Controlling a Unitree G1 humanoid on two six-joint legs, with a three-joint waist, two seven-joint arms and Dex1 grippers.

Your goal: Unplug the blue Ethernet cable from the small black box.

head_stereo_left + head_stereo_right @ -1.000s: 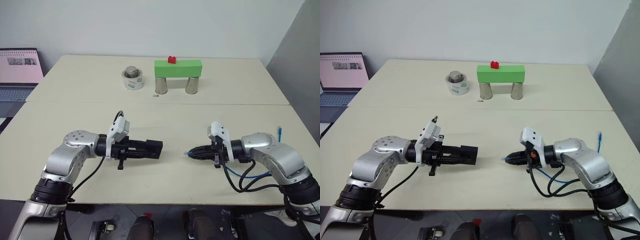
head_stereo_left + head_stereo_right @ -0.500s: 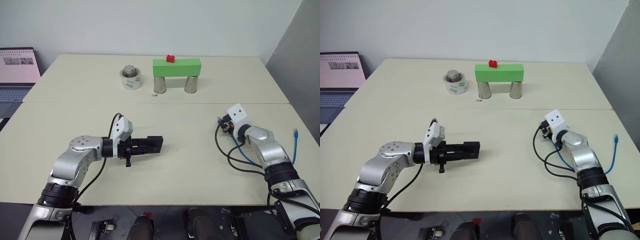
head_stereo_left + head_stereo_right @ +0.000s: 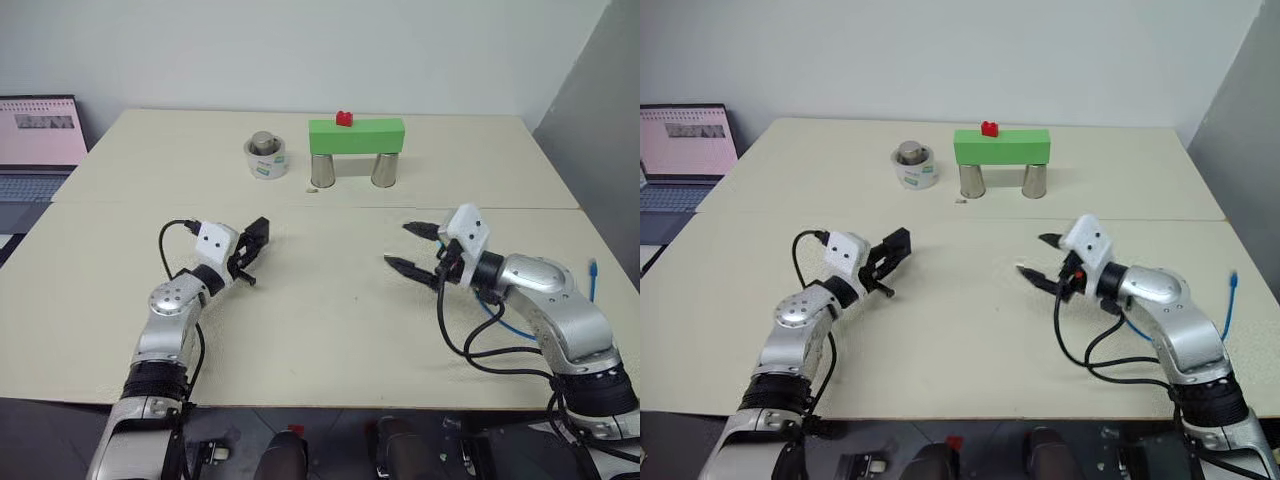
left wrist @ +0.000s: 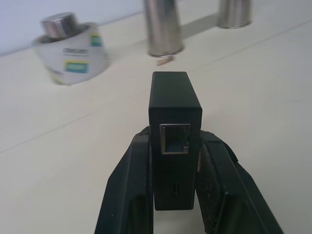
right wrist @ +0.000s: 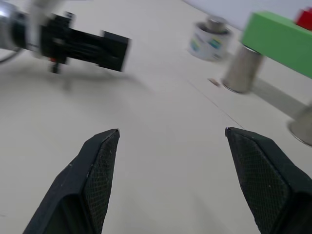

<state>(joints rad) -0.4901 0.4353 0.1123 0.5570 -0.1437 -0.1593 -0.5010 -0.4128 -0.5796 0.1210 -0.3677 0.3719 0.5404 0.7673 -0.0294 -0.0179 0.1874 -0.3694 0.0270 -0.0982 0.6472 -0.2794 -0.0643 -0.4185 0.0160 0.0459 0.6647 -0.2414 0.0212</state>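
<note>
At your nine o'clock a laptop (image 3: 38, 140) sits open beyond the pale desk (image 3: 330, 330). Your left tool (image 4: 175, 195) is clamped on the small flat matte-black box (image 4: 174, 105), one finger on each side wall, and the box's port faces the wrist camera with nothing plugged in it. Judging by that, the box looks light and rigid, and the side walls are the place to hold it, since that leaves the port face free.

Toward eleven o'clock stands a white labelled roll (image 3: 265, 160) with a grey metal cylinder (image 3: 263, 143) seated in its core. At twelve o'clock a green block (image 3: 356, 135) bridges two metal cups (image 3: 322, 170), with a small red piece (image 3: 344, 118) on top; what the cups hold can't be seen.

Your right tool (image 3: 420, 250) hangs above the desk with its fingers spread wide and nothing between them. The thin bright-blue Ethernet cable (image 3: 592, 278) lies at three o'clock by the desk's right edge, well apart from the box. It should handle limp and light; take it by the plug, whose clip is likely fragile.
</note>
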